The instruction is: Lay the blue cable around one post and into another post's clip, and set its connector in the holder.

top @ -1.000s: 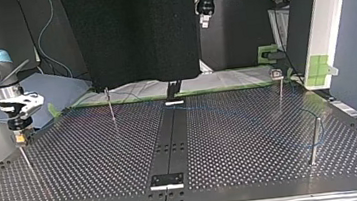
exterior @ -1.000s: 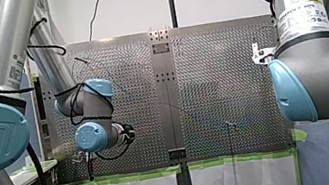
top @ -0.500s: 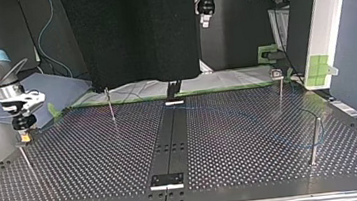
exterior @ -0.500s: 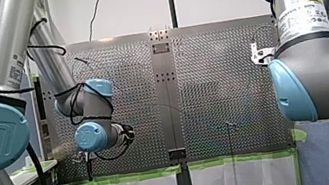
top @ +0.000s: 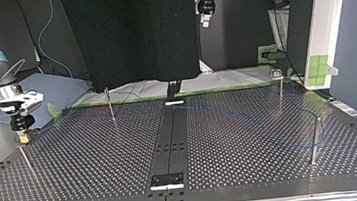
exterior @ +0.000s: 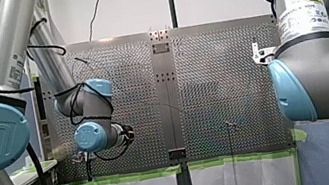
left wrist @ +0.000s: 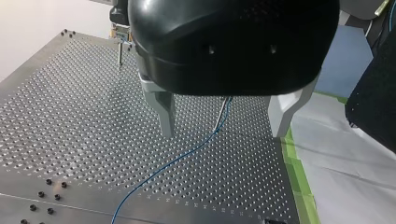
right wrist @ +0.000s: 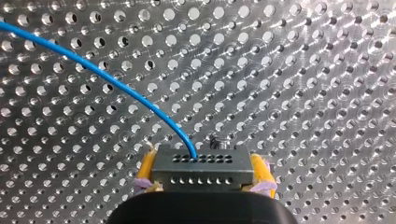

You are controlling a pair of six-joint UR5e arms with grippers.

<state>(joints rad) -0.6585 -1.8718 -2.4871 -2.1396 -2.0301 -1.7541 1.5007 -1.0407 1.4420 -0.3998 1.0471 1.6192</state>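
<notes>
Bench [top: 97, 159]: perforated metal plate with a dark strip [top: 170, 136] down its middle. Thin posts [top: 315, 139] stand on it, one directly under my right gripper [top: 22, 139], the others well apart from it. Blue cable [left wrist: 177, 161] lies flat on the plate beneath my left gripper [left wrist: 222, 133], passing between its spread fingers. Ahead of my right gripper it arcs over the holes to the connector [right wrist: 201, 163] clamped there. Green tape [left wrist: 299, 186] edges the bench beside my left gripper, with a white sheet [left wrist: 345, 177] beyond.

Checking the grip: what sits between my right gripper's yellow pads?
The grey connector, blue cable leaving it, sits between the pads, shown in the right wrist view.
</notes>
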